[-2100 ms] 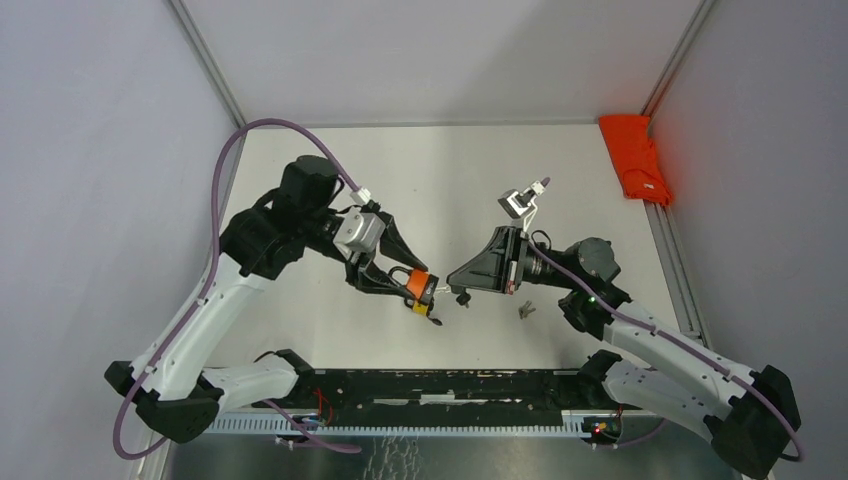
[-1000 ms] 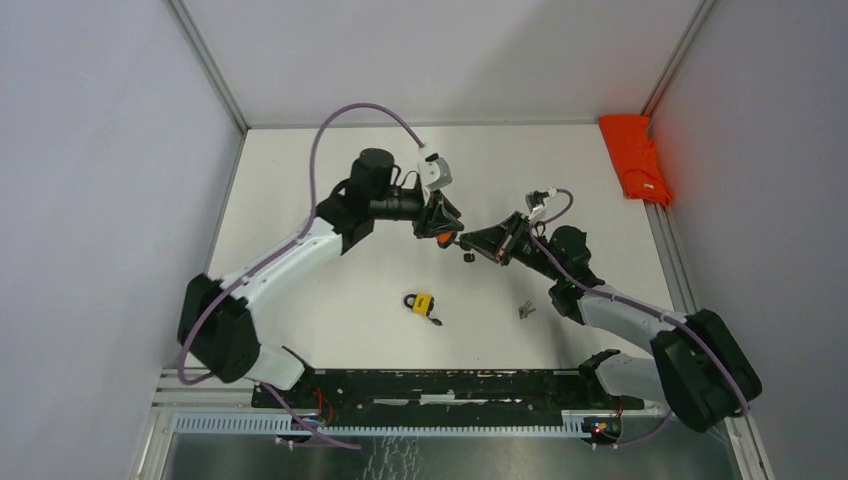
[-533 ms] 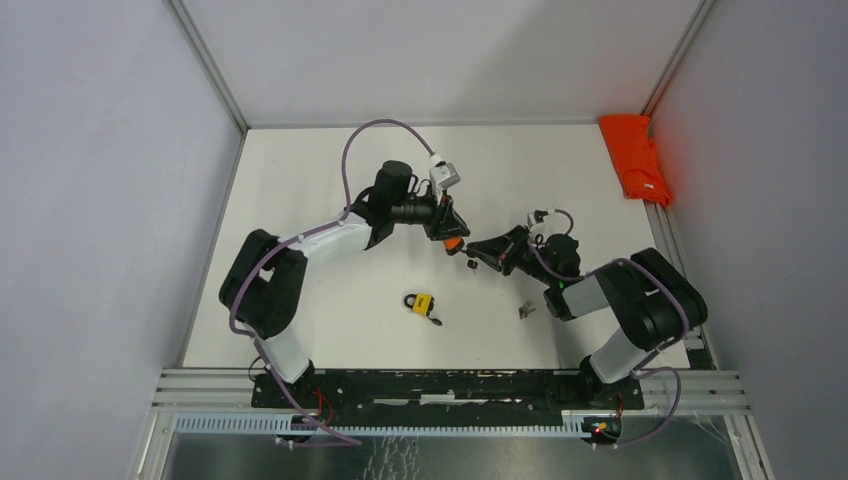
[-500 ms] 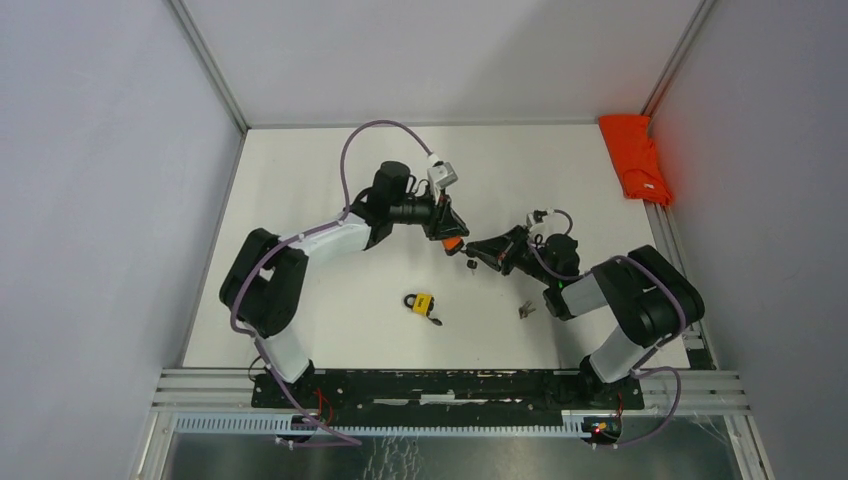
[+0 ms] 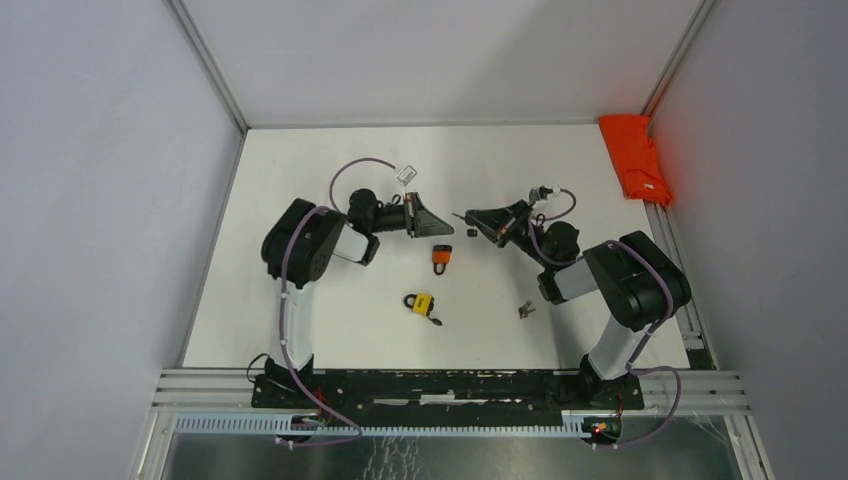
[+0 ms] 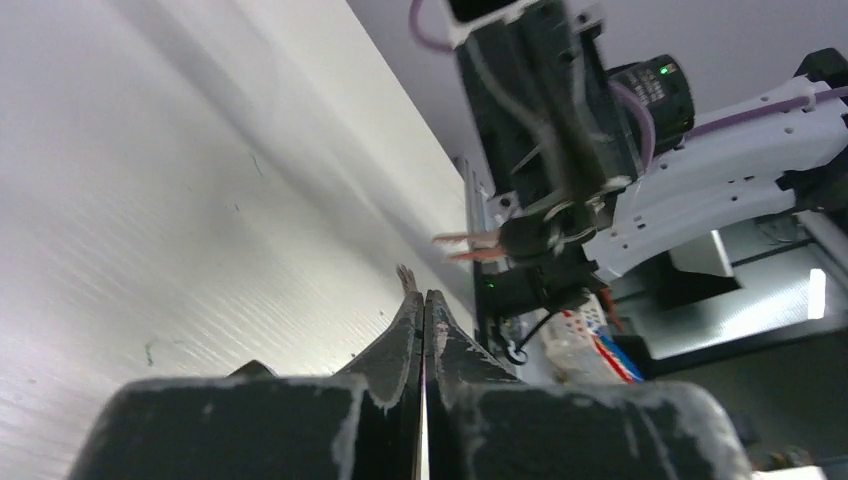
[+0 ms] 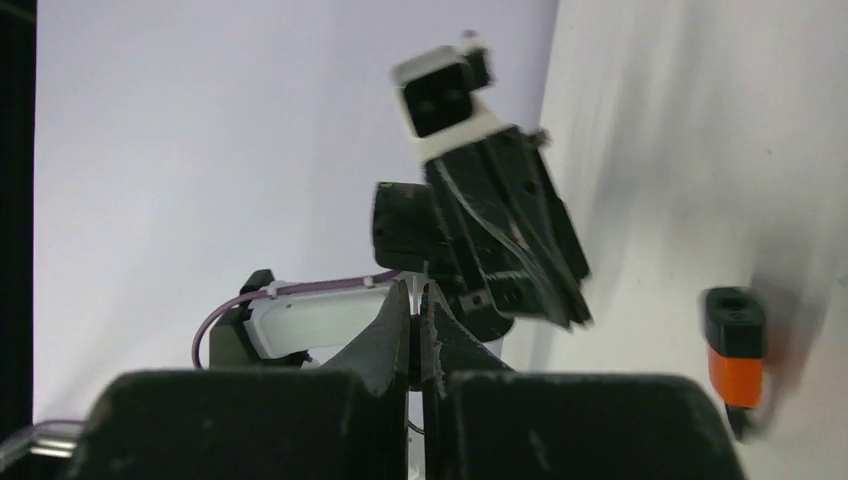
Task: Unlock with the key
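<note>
The orange padlock (image 5: 441,258) lies on the white table between the two grippers, held by neither; the right wrist view shows it at the right (image 7: 735,352). My left gripper (image 5: 440,228) hovers just above and left of it, jaws pressed together with nothing between them (image 6: 423,297). Facing it, my right gripper (image 5: 472,218) is shut on the black-headed key (image 5: 470,232), which hangs below its tips. The left wrist view shows that key (image 6: 535,238) pinched in the right fingers. In the right wrist view only a thin dark sliver shows between my right gripper's (image 7: 414,288) closed fingers.
A yellow padlock (image 5: 421,302) with a key in it lies nearer the front. Small loose keys (image 5: 525,310) lie right of it. A folded orange cloth (image 5: 634,158) sits at the back right corner. Aluminium rails edge the table.
My left gripper let go of the orange padlock, which dropped to the table, then closed empty. Both arms have moved lower and away from their bases; the right still holds the key.
</note>
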{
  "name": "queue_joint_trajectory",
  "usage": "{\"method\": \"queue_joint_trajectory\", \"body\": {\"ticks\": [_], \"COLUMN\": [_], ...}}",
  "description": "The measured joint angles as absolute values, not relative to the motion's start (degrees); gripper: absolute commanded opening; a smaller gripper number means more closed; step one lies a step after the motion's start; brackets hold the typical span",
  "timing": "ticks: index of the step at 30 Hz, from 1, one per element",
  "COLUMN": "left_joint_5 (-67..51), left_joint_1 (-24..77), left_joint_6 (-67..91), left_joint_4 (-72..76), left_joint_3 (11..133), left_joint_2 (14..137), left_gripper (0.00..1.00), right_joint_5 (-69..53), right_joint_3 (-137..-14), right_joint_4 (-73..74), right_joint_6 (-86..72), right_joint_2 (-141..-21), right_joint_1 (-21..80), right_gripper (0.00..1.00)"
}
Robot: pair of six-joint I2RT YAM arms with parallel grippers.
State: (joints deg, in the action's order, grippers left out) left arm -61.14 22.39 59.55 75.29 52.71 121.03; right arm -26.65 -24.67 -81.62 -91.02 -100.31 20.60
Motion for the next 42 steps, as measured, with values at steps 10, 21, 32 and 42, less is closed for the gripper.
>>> {"method": "queue_joint_trajectory", "body": {"ticks": [10, 21, 32, 42], "left_joint_5": [-63.6, -61.5, -31.0, -14.4], "left_joint_1": [24.3, 20.9, 29.5, 34.2], "left_joint_6": [72.1, 74.1, 30.6, 18.0], "left_joint_4": [83.8, 84.6, 21.3, -9.3], "left_joint_3": [54.8, 53.3, 75.0, 71.7], "left_joint_2": [122.7, 118.7, 102.7, 99.8], "left_gripper": [0.02, 0.02, 0.02, 0.02], "right_joint_5": [-29.6, -29.7, -24.5, -16.2], "right_joint_3": [-24.6, -31.9, -37.8, -37.8], "right_joint_4": [-82.8, -40.6, -15.9, -3.6], "right_joint_6": [-80.3, -47.2, -29.6, -22.7], "right_joint_2": [-96.3, -77.7, -74.7, -65.3], "right_joint_1": [18.9, 17.5, 17.5, 17.3], "right_gripper": [0.0, 0.0, 0.0, 0.0]}}
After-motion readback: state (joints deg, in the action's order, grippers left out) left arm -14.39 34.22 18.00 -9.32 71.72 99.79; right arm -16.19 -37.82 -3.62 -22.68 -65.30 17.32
